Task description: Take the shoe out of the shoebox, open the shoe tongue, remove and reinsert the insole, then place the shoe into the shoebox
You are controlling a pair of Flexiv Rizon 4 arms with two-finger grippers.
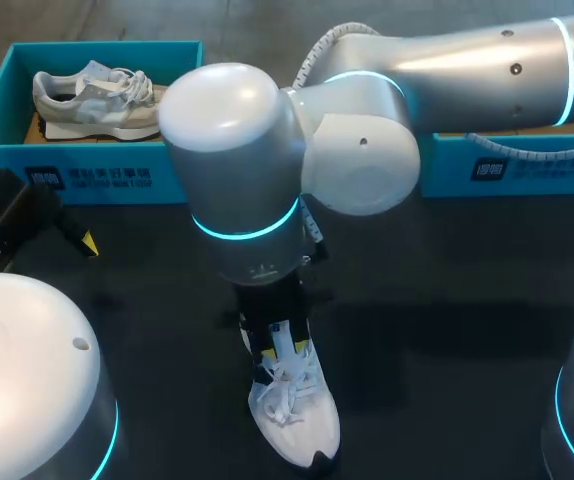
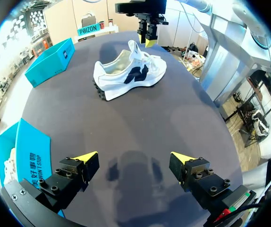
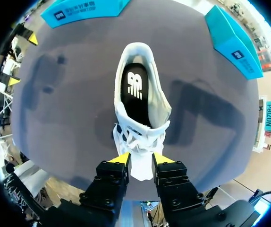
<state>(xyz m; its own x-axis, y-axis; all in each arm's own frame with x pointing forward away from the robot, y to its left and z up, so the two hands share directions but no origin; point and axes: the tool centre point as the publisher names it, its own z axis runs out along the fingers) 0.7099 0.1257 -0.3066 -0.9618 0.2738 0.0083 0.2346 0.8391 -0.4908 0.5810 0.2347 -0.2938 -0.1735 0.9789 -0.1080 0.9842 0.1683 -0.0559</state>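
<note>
Teal cardboard at the far left is the left box (image 1: pixel 97 165), with a grey shoe (image 1: pixel 92 100) lying in it. Next my left gripper (image 2: pixel 134 158) hangs wide open and empty over the dark table (image 1: pixel 447 300), then the white shoe (image 1: pixel 292 405) stands near the middle, its tongue (image 3: pixel 141 170) pinched in the narrow jaws of my right gripper (image 3: pixel 141 160), and the right box (image 1: pixel 512 165) sits half hidden behind that arm. I judge the taking-out done and the tongue-opening in hand, and since the black insole (image 3: pixel 135 92) lies inside the shoe, pulling it, refitting it and boxing the shoe are left; that makes two boxes, two shoes, two grippers.
</note>
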